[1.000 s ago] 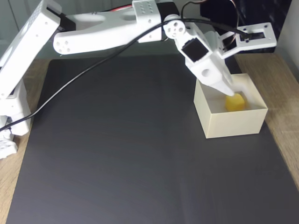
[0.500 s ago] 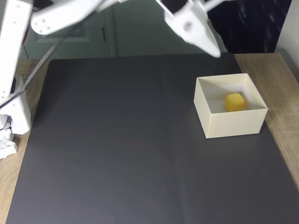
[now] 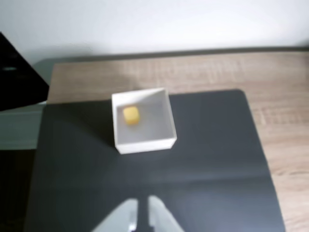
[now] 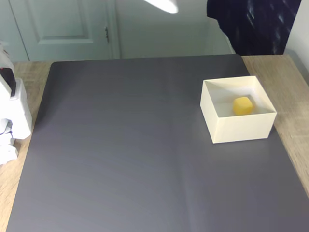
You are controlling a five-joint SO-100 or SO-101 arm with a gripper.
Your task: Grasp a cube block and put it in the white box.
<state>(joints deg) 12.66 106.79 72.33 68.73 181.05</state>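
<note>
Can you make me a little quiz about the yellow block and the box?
1. True or false: the cube block lies inside the white box.
2. What does the box stand on? A) bare wood B) a dark mat C) a plate
3. In the wrist view, are the fingertips of the gripper touching the box or well away from it?

Key: 1 true. 2 B. 3 well away, nearer the camera, with bare mat between them.
</note>
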